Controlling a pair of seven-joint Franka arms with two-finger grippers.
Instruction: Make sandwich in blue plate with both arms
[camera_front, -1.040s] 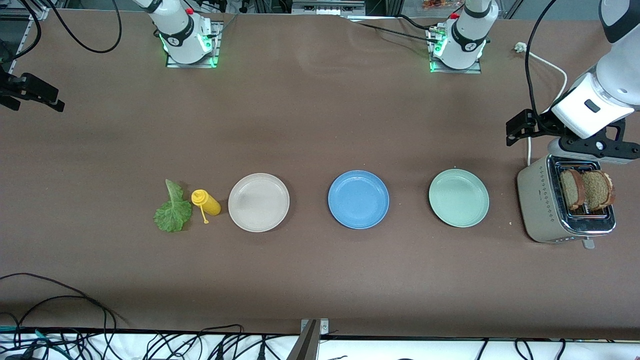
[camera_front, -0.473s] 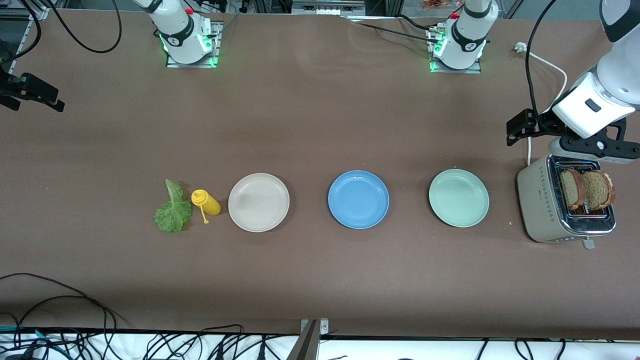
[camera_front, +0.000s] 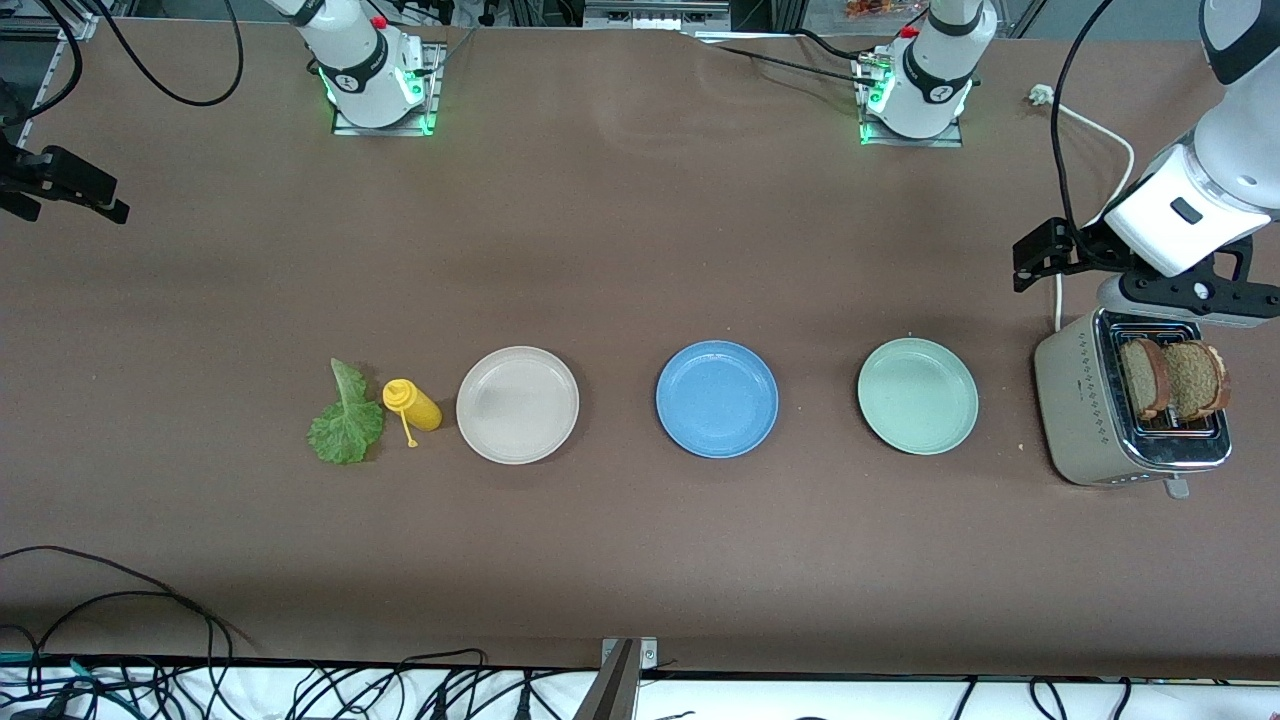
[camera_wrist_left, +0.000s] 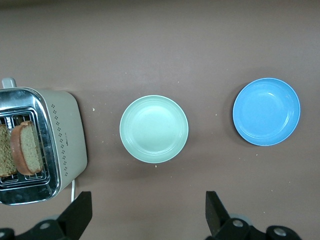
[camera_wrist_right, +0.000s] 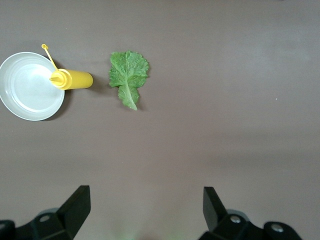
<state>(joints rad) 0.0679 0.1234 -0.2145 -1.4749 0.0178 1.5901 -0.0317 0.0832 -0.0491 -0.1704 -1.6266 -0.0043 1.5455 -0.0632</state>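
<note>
The blue plate (camera_front: 717, 399) lies mid-table with nothing on it, also in the left wrist view (camera_wrist_left: 266, 111). Two brown bread slices (camera_front: 1145, 378) (camera_front: 1196, 380) stand upright in the toaster (camera_front: 1085, 420) at the left arm's end. A green lettuce leaf (camera_front: 346, 416) lies flat toward the right arm's end. My left gripper (camera_wrist_left: 147, 212) hangs open above the table beside the toaster, holding nothing. My right gripper (camera_wrist_right: 145, 207) hangs open over bare table at the right arm's end, well apart from the lettuce (camera_wrist_right: 128, 75).
A beige plate (camera_front: 517, 405) and a pale green plate (camera_front: 918, 396) flank the blue one in a row. A yellow squeeze bottle (camera_front: 412, 404) lies between the lettuce and the beige plate. A white cable (camera_front: 1100, 125) runs from the toaster. Cables hang along the front edge.
</note>
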